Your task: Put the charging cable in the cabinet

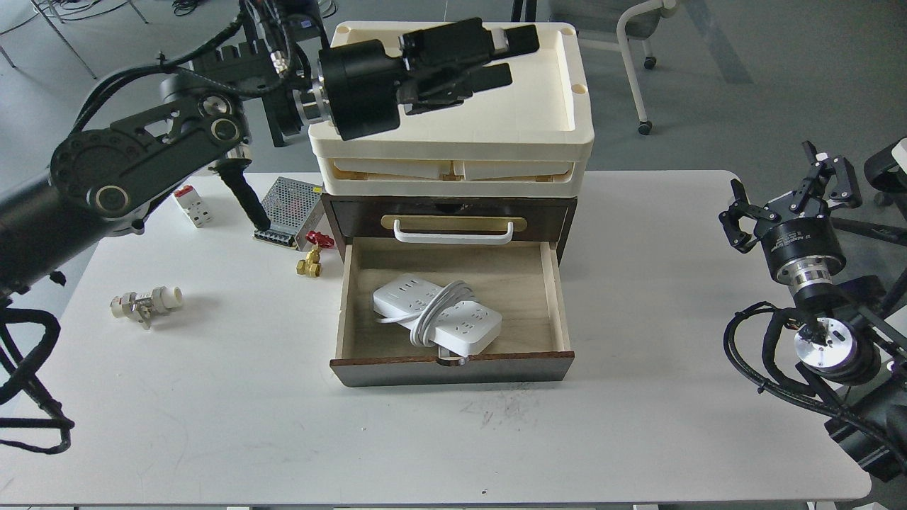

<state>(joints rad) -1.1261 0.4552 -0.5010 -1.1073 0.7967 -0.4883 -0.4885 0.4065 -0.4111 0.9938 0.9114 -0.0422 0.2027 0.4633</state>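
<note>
The charging cable (pixel 438 316), a white power strip with its cord coiled around the middle, lies flat inside the open lower drawer of the dark brown cabinet (pixel 453 368). The drawer shows a light wood floor. The drawer above it is closed and has a white handle (pixel 453 234) on a brass plate. My left gripper (pixel 511 55) is raised high over the cream trays, open and empty, well above and behind the cable. My right gripper (pixel 786 191) is open and empty at the far right, beyond the table edge.
Cream plastic trays (pixel 567 152) are stacked on the cabinet. A perforated metal box (pixel 289 209), a small white breaker (pixel 193 205), a brass valve with a red handle (pixel 312 256) and a small fitting (pixel 145 302) lie on the white table left of the cabinet.
</note>
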